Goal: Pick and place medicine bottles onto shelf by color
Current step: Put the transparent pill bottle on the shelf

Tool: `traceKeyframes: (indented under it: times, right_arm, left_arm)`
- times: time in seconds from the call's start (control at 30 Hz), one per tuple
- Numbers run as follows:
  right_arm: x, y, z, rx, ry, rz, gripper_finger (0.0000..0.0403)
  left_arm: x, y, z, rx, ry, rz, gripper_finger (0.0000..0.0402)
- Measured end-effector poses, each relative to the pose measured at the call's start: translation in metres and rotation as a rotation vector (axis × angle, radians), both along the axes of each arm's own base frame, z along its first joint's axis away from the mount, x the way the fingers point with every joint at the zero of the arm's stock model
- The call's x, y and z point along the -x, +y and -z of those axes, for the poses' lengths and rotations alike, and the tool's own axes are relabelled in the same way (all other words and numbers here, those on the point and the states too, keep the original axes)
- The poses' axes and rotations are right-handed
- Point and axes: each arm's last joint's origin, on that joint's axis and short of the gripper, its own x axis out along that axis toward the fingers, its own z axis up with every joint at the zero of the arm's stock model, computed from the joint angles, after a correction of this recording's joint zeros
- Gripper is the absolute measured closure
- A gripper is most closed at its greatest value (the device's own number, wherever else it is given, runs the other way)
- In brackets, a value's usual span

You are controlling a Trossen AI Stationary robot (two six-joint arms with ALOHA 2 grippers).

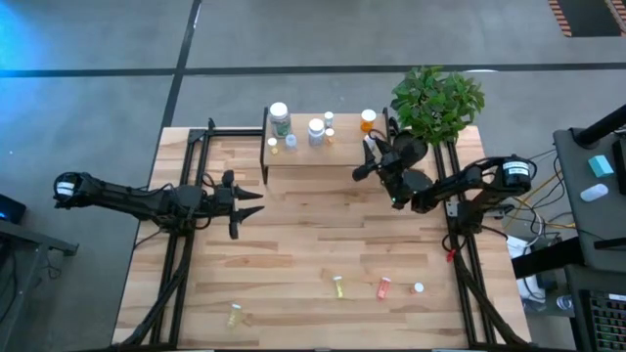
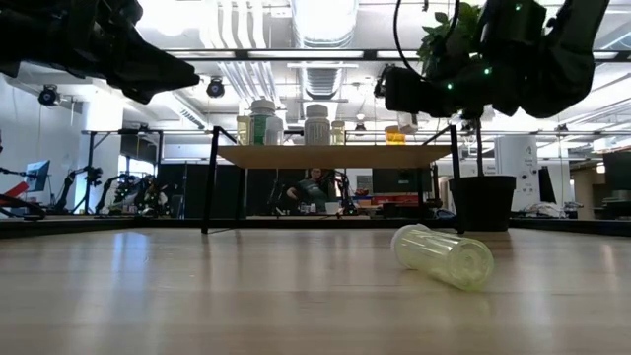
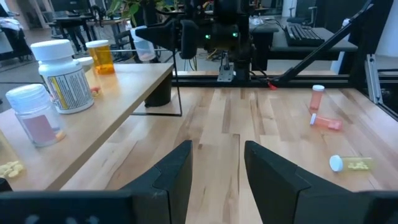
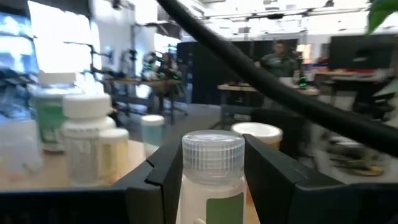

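Note:
The shelf (image 1: 328,156) stands at the table's far middle on thin black legs. Several medicine bottles stand on its top board, among them a greenish white-capped one (image 1: 280,117), a clear one (image 1: 316,129) and an orange one (image 1: 368,119). My right gripper (image 1: 372,150) hovers over the shelf's right end, shut on a white bottle with a clear ribbed cap (image 4: 212,152). My left gripper (image 1: 256,202) waits open at the table's left, level, with nothing between its fingers (image 3: 177,168). More bottles lie on their sides near the front edge. My right gripper pinches the bottle's cap between its two fingers, one on each side. The fingers come roughly level from the table's right. The bottle stands upright in the hold, clear of the shelf board.
On the table's near part are a yellow bottle (image 1: 337,286), an orange-pink one (image 1: 383,287), a white-capped one (image 1: 419,287) and a yellow one (image 1: 235,315). A potted plant (image 1: 435,98) stands at the shelf's right end. The table's middle is bare wood.

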Motion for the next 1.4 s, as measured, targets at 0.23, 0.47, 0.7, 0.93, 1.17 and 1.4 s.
traceKeyframes:
  times: [0.23,0.47,0.7,0.93,1.17,1.4]
  right_arm:
    - [0.004,-0.018,0.001,-0.013,-0.040,0.016,0.0264]
    - [0.005,-0.029,0.007,-0.065,-0.038,-0.008,0.0264]
    - [0.004,-0.034,0.008,-0.081,-0.035,-0.036,0.0264]
    - [0.001,-0.035,0.007,-0.071,-0.013,-0.034,0.0254]
    - [0.000,-0.032,0.007,-0.068,-0.006,-0.045,0.0209]
    - [0.000,-0.032,0.006,-0.068,-0.010,-0.040,0.0180]
  left_arm:
    - [0.000,0.000,0.000,0.002,0.000,0.012,0.0272]
    - [0.000,-0.001,0.000,0.003,0.001,0.021,0.0272]
    - [0.000,-0.001,0.000,0.003,0.000,0.022,0.0272]
    - [0.000,-0.001,0.000,0.003,-0.001,0.022,0.0272]
    - [0.000,-0.001,0.000,0.003,-0.001,0.023,0.0272]
    - [0.000,-0.001,0.000,0.003,-0.001,0.024,0.0272]
